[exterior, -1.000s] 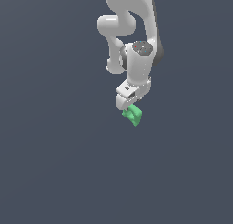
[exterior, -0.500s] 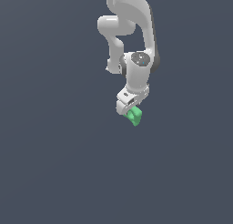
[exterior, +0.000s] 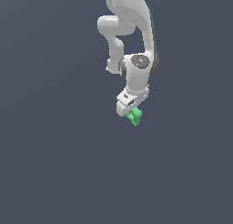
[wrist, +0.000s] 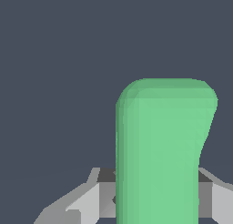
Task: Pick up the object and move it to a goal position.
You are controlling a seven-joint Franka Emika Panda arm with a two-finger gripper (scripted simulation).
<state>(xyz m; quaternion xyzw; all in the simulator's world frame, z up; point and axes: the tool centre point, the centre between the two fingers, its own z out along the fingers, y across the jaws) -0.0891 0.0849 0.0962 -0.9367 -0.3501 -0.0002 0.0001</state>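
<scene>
Up close in the wrist view, the green object point(wrist: 161, 150) fills about a quarter of the frame, sitting right between the two grey fingers point(wrist: 86, 202) of the end effector point(wrist: 154, 198). The fingers are closed in against it on both sides, so the grasp looks solid.

What's changed: over the last second the wrist has shifted slightly down in the exterior view, and the object has stayed about where it was, tucked under the end effector point(exterior: 131, 113) the whole time. The object point(exterior: 135, 117) hasn't slipped or rotated in any obvious way. So the robot looks to be still at the grasp, and the object hasn't been carried yet.

Further out there's really nothing. Just the flat dark grey tabletop point(exterior: 54, 173) all around, no other items, no clutter in the path. No goal marker shows up in either view, so how much travel is left can't be judged. Nothing visible blocks the way.
</scene>
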